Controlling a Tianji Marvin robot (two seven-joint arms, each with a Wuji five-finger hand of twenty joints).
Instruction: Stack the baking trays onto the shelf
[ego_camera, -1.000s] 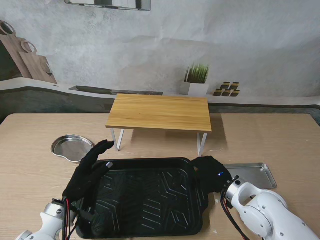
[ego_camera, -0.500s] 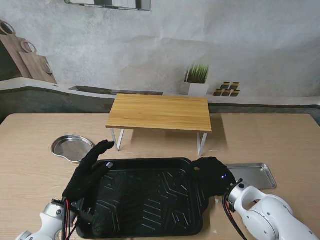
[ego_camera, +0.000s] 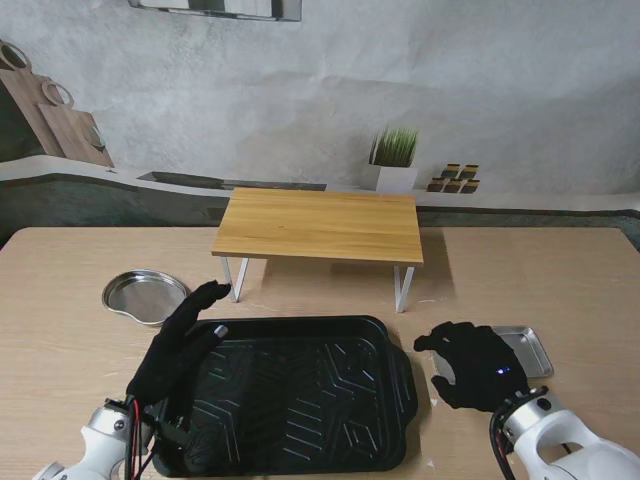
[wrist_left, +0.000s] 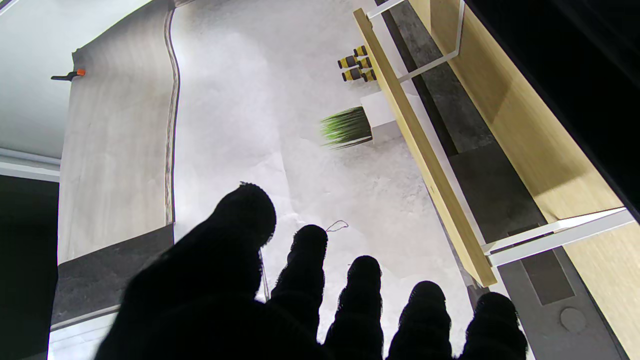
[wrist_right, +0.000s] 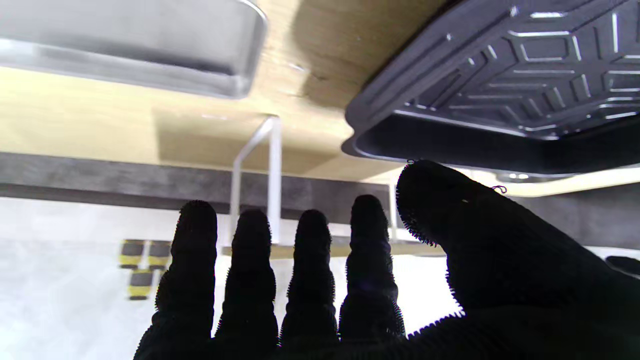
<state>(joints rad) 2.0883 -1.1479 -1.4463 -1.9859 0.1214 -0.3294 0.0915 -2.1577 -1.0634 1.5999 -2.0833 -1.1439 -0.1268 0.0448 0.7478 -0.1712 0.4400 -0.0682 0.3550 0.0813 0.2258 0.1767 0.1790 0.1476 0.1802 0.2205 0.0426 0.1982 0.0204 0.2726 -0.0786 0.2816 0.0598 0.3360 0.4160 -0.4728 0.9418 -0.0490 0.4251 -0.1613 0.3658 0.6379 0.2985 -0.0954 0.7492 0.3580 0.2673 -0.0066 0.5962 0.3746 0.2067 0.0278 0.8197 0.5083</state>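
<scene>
Stand view: black tray (ego_camera: 290, 405) lies flat on the table (ego_camera: 560, 280), nearest me, centred between both arms. Small wooden shelf (ego_camera: 320, 224) on white legs stands farther from me, behind the tray, its top bare. Round metal pan (ego_camera: 145, 296) sits on the table to the left, near the shelf's left leg. Rectangular metal tray (ego_camera: 522, 347) sits to the right of the black tray, apart from it.

Left hand (ego_camera: 180, 345), in a black glove, hangs over the black tray's left edge, fingers stretched out and spread, holding nothing; whether it touches the rim cannot be told. Left wrist view: 5 fingertips (wrist_left: 362, 280) apart, pointing toward the wall, shelf (wrist_left: 430, 165) edge and white leg alongside.

Right hand (ego_camera: 475, 362), also gloved, is over the table between the black tray's right end and the metal tray, overlapping the metal tray's left part. Fingers apart, nothing held. Right wrist view: 4 fingers (wrist_right: 310, 250) side by side, thumb set apart toward the black tray (wrist_right: 500, 80); metal tray (wrist_right: 135, 45) on the other side, a shelf leg (wrist_right: 272, 180) ahead.

Potted plant (ego_camera: 395, 158) stands by the wall behind the shelf.
</scene>
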